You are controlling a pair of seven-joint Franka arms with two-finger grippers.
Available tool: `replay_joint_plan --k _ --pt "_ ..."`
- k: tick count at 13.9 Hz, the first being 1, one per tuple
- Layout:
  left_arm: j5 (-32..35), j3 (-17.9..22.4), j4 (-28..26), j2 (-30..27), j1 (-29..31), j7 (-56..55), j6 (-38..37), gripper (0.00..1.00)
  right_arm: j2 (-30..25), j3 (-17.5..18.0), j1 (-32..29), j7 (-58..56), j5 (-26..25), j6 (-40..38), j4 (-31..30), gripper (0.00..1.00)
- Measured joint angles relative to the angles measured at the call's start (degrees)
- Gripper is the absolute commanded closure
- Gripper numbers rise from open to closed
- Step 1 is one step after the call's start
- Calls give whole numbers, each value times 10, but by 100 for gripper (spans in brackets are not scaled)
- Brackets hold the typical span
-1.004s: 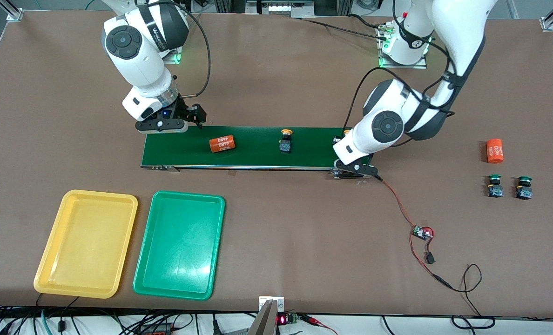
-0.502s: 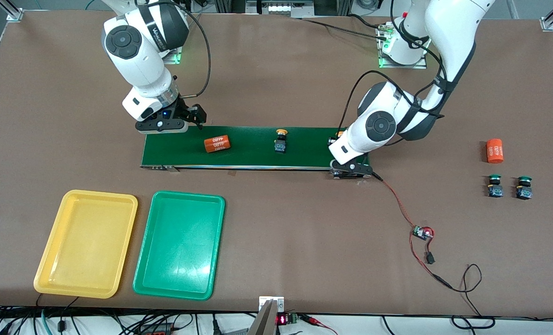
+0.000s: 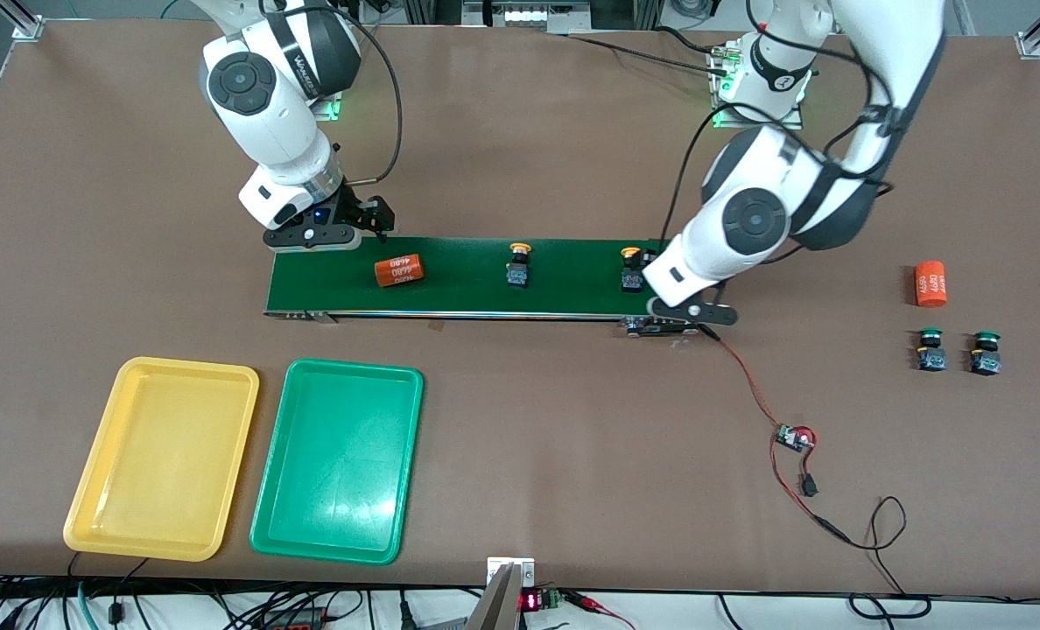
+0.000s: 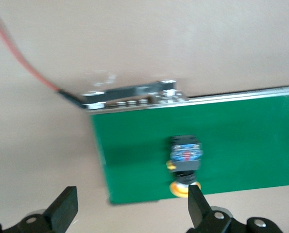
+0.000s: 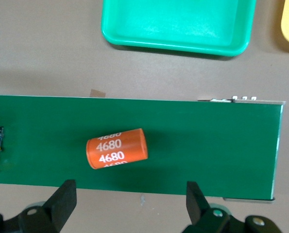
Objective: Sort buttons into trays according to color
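Left gripper (image 4: 129, 208) fingers now spread; yellow button (image 3: 631, 268) released on belt (image 3: 467, 297).

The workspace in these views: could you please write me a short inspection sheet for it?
Surface: brown table; dark-green conveyor belt across its middle.
Job's things: two yellow buttons on the belt; two green buttons on the table toward the left arm's end; yellow tray and green tray side by side, nothing in them.
Clutter: one orange cylinder on the belt, another beside the green buttons.
Grippers: left gripper over the belt's end, jaws open, holding nothing; right gripper over the belt near the cylinder, jaws open.
Cables: red wire from the belt to a small board.
Surroundings: cables along the table's edge.
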Motion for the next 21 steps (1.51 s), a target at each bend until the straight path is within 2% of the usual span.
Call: replay_joint_plan --k 5,10,12,16,18,21 --pt "0 106 25 -9 6 20 -25 0 27 2 37 30 -23 13 0 0" --pt "1 226 24 -7 11 201 -5 0 66 2 68 79 -42 56 0 0" --pt "3 263 23 -4 20 257 1 0 80 2 80 103 -60 60 2 0" --pt "27 284 6 4 67 318 28 0 102 2 97 137 -71 62 18 0" --pt "31 308 -6 5 78 369 40 0 112 2 102 151 -73 62 30 0" --pt "32 333 -44 6 97 460 102 0 123 2 103 162 -74 62 43 0"
